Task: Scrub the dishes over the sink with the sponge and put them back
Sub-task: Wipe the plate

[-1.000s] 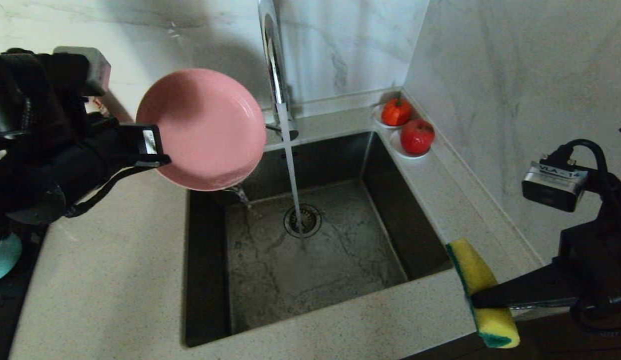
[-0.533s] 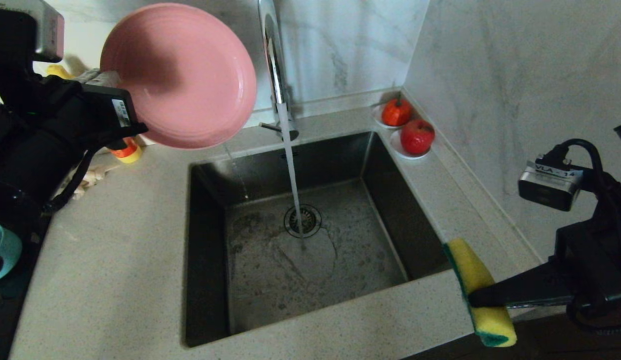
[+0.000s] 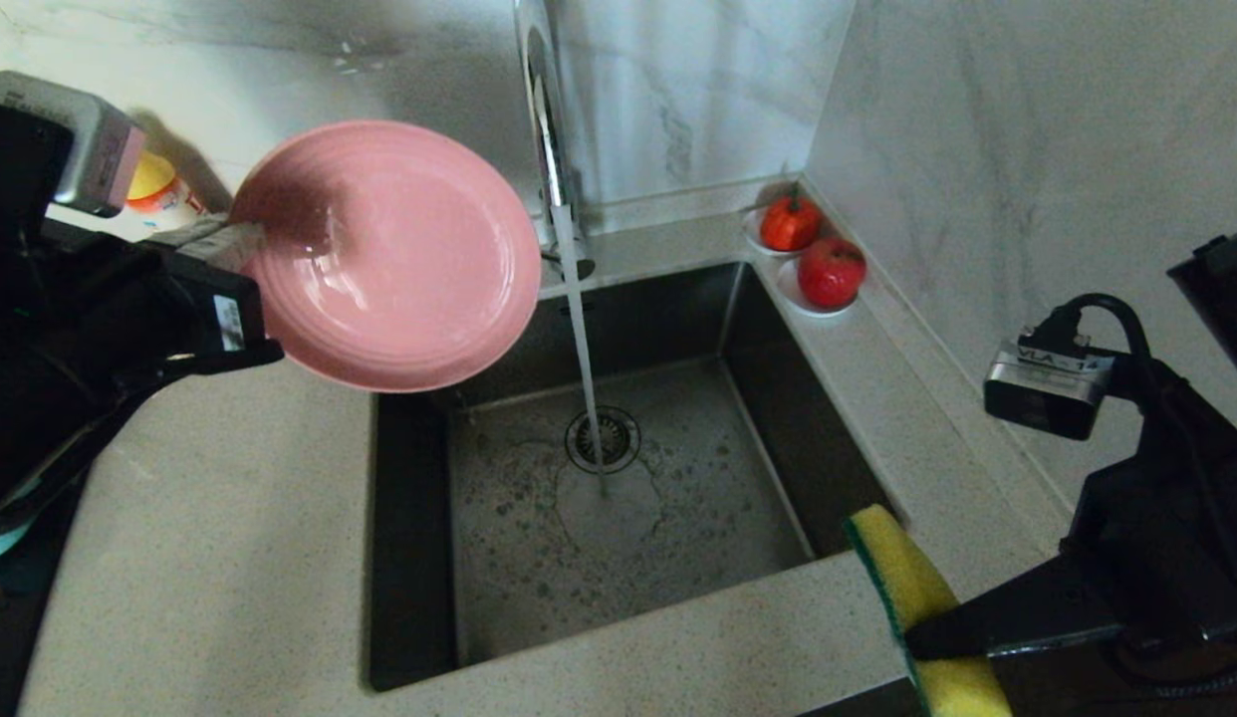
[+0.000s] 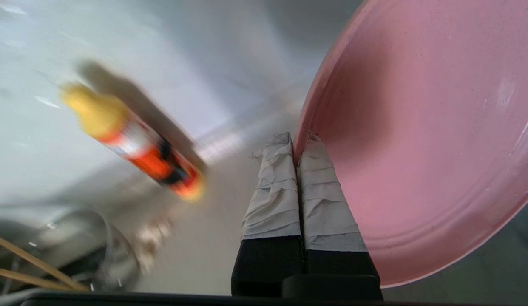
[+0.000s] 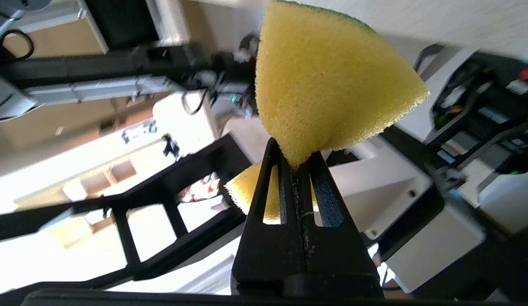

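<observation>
Plate (image 3: 389, 254) clamped in left gripper (image 3: 242, 261) above sink (image 3: 618, 478) back-left corner; right gripper (image 3: 917, 637) pinching sponge (image 3: 902, 583) at worktop front edge. Scrubbing pending: bring sponge onto plate face.

Speckled pale surface (image 3: 210, 558) runs along all 4 sides of the basin, backed by white marble walls (image 3: 1027, 149). 2 red fruits (image 3: 831, 271) sit on small white saucers (image 3: 793, 296) in the far right corner. A yellow-capped orange bottle (image 3: 152, 187) stands at the far left against the wall.
</observation>
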